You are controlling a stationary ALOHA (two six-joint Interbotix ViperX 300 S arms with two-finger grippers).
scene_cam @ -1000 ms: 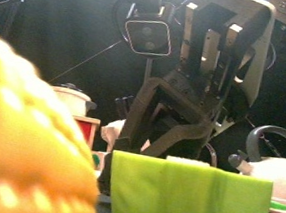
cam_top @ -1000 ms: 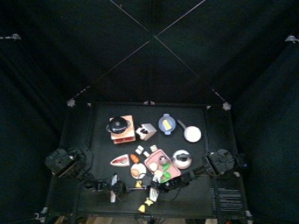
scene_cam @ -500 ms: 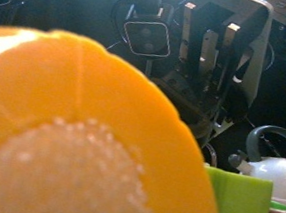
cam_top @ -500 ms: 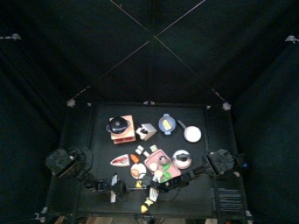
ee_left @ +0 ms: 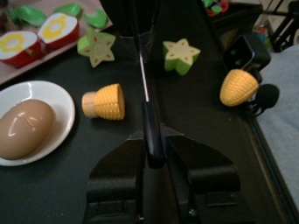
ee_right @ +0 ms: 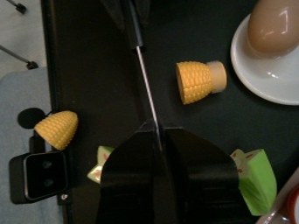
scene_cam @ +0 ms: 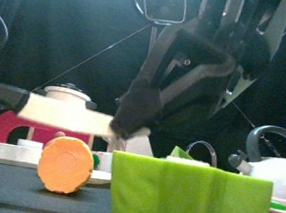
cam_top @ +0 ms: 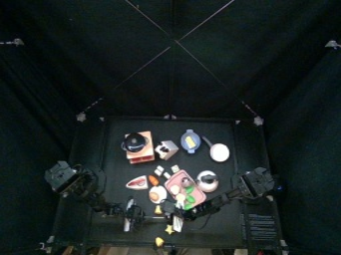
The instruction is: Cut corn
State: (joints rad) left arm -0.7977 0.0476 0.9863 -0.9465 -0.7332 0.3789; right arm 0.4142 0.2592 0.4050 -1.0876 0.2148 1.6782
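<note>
The corn lies cut in two. One half [ee_left: 105,101] [ee_right: 201,80] [scene_cam: 65,165] rests on the table beside the egg plate. The other half [ee_left: 239,87] [ee_right: 56,129] lies at the table's front edge by the front camera. A white knife [scene_cam: 57,114] [ee_right: 146,87] [ee_left: 142,79] hangs level above the table between both grippers, edge-on in both wrist views. My right gripper [ee_right: 158,136] is shut on one end of it. The blade's other end reaches my left gripper [ee_left: 149,162], between its half-open fingers.
An egg [ee_left: 26,129] sits on a white plate [ee_left: 65,112] close to the left gripper. Green star-fruit slices [ee_left: 181,54] [ee_left: 96,48] lie around, one [scene_cam: 185,201] large before the front camera. A white kettle [scene_cam: 277,174] stands at the right.
The corn half that filled the front view now shows only as a sliver at its left edge. The front view now shows the knife, the other half and the right gripper.
</note>
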